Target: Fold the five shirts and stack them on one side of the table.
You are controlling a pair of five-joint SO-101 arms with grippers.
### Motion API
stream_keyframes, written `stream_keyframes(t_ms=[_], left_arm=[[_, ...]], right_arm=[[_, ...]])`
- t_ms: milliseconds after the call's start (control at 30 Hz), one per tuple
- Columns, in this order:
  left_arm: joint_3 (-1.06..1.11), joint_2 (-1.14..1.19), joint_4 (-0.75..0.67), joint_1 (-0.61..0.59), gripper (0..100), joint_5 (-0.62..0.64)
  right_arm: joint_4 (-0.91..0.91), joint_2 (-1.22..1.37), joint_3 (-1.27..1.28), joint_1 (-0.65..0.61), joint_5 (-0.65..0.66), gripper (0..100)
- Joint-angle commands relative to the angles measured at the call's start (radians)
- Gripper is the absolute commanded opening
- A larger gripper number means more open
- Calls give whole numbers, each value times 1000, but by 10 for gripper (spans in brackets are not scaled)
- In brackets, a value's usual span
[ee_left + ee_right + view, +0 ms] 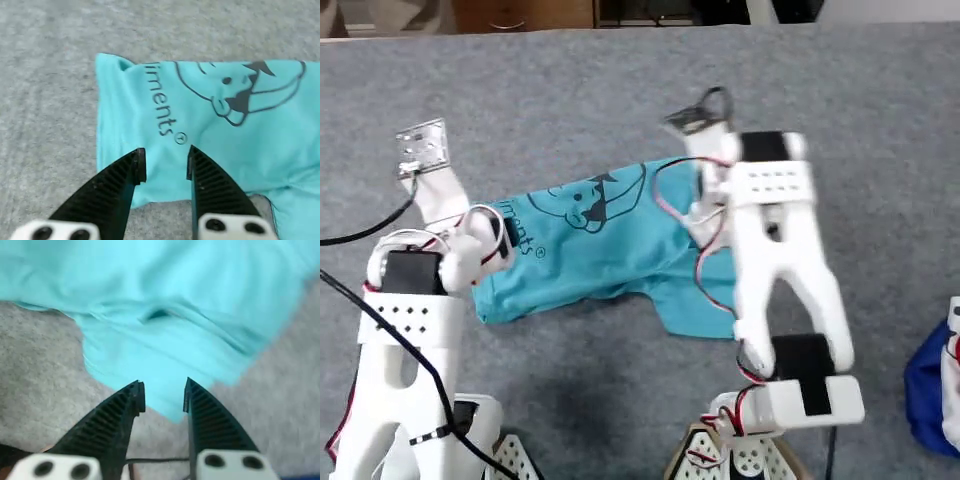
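A teal shirt (610,235) with a dark cartoon print lies partly folded on the grey table, a sleeve sticking out toward the front. My left gripper (165,162) hovers open over the shirt's (210,125) left end, near its front edge, with nothing between the fingers. It sits at the shirt's left side in the high view, left gripper (502,240). My right gripper (162,395) is open just above a corner of the teal shirt (165,325), over its right part. The right arm (775,240) covers that part from above.
A dark blue garment (928,390) lies bunched at the table's right edge. Grey cloth (570,90) covers the table, with open room behind the shirt and at front centre. Both arm bases stand at the front edge.
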Motion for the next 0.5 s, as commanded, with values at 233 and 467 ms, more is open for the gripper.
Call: stream_keyframes(t_ms=[233, 467], left_arm=[[-109, -21, 69, 21, 141, 2], [-110, -22, 69, 21, 141, 2]], right_arm=[[-181, 249, -15, -36, -5, 74], [-173, 321, -15, -35, -12, 6]])
